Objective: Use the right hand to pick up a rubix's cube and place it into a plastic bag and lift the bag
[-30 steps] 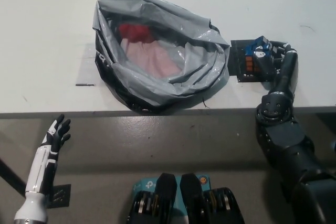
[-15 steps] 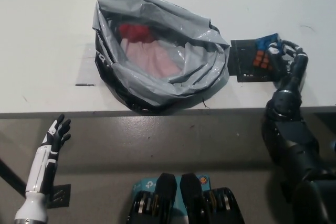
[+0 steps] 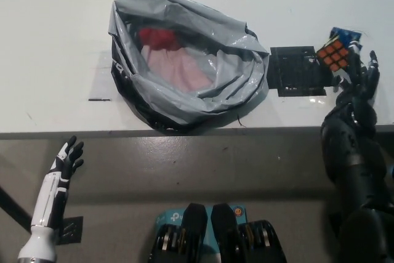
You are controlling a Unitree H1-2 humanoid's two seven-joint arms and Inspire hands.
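A rubik's cube [image 3: 336, 53], orange face towards me and blue on top, is at the far right of the white table [image 3: 49, 41]. My black right hand [image 3: 358, 78] is shut on it from the right, holding it just right of a black square mat [image 3: 298, 71]. The grey plastic bag [image 3: 240, 53] lies open left of the mat, its mouth wide, with red and pink material inside. The cube is outside the bag.
My white left hand [image 3: 65, 161] rests open at the lower left, below the table's front edge [image 3: 184, 132]. A short dark mark [image 3: 100, 99] lies on the table left of the bag.
My right hand has carried the cube to the right, off the black mat, and turned it so the orange face shows. The bag and my left hand have stayed put.
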